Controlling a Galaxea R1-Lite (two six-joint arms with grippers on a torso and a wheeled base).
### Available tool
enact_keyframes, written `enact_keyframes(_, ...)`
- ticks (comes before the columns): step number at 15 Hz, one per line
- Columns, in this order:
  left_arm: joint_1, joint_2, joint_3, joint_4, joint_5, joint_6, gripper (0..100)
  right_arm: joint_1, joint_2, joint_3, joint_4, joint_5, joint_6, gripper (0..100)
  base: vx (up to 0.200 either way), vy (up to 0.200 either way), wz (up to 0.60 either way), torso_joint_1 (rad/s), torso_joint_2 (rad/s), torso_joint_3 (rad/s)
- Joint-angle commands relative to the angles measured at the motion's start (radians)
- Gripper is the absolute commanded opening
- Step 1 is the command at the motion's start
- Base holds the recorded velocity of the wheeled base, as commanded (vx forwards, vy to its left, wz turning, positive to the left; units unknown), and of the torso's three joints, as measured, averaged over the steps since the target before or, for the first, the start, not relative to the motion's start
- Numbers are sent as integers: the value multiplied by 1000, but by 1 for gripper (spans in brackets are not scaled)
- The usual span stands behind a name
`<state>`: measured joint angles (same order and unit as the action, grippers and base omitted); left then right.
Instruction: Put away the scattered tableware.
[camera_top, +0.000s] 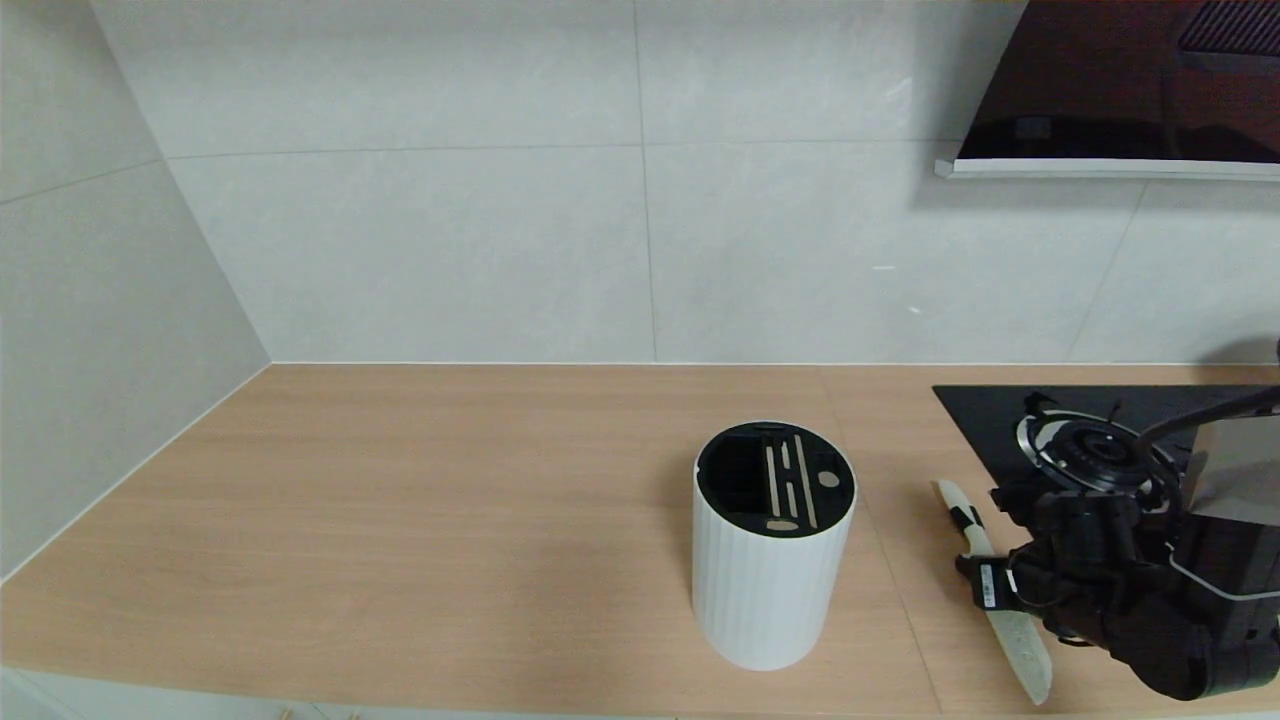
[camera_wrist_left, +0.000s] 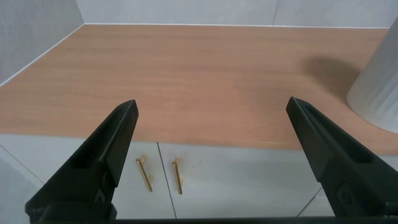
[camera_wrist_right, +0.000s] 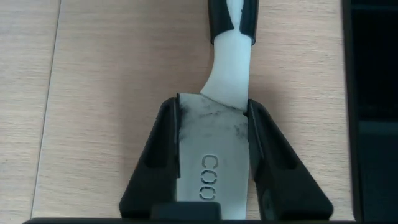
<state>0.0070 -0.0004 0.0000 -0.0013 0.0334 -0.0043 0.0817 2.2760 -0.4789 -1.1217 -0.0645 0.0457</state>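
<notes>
Knife (camera_top: 1022, 640) with a white blade and a white handle banded in black lies lengthwise along the wooden countertop (camera_top: 450, 520), just left of the black glass hob (camera_top: 985, 415), its handle pointing toward the tiled wall and its tip near the counter's front edge. The right gripper (camera_top: 990, 578) is clamped on it: in the right wrist view the two black fingers (camera_wrist_right: 163, 149) press against opposite edges of the blade (camera_wrist_right: 224, 68), close to where it narrows into the handle. Whether the blade rests on the wood or sits just clear of it cannot be told. To the left of the knife, apart from it, a white ribbed cylindrical knife holder (camera_top: 770, 580) stands upright, its black top cut with narrow slots and one larger opening. The hob's ringed burner (camera_top: 1090, 450) sits behind the right arm, and a dark range hood (camera_top: 1130, 80) hangs on the wall above. The left gripper (camera_wrist_left: 211, 109) hangs at the counter's front edge with its fingers spread wide and nothing between them; below it are white cabinet doors with two gold handles (camera_wrist_left: 176, 175), and the holder's base (camera_wrist_left: 379, 87) shows off to one side.
</notes>
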Motion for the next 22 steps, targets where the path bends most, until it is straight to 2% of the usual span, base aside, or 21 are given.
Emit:
enact_keyframes(1, 1, 0, 0, 0, 0, 0, 100, 0, 8, 0, 5, -5, 0, 0, 0, 0, 0, 0, 0, 0)
enact_keyframes(6, 1, 0, 0, 0, 0, 1, 100, 1, -35, 10, 5, -32, 2, 0, 0, 0, 0, 0, 0, 0)
enact_keyframes(13, -1, 0, 0, 0, -1, 1, 100, 10, -342, 100, 8, -25, -29, 0, 0, 0, 0, 0, 0, 0)
enact_keyframes(17, 1, 0, -23, -17, -9, -2, 100, 47, -507, 100, 17, -34, -38, 0, 0, 0, 0, 0, 0, 0)
enact_keyframes(18, -1, 0, -87, -11, -30, 0, 100, 55, -549, 92, 23, -34, -40, 0, 0, 0, 0, 0, 0, 0)
enact_keyframes(19, -4, 10, -166, 20, -82, 0, 100, 67, -593, 65, 66, -34, -43, 0, 0, 0, 0, 0, 0, 0)
enact_keyframes(21, -9, 123, -319, 139, -228, 0, 100, 78, -668, -52, 214, -31, -43, 0, 0, 0, 0, 0, 0, 0)
enact_keyframes(22, -9, 186, -364, 159, -265, 1, 100, 93, -693, -109, 276, -26, -43, 0, 0, 0, 0, 0, 0, 0)
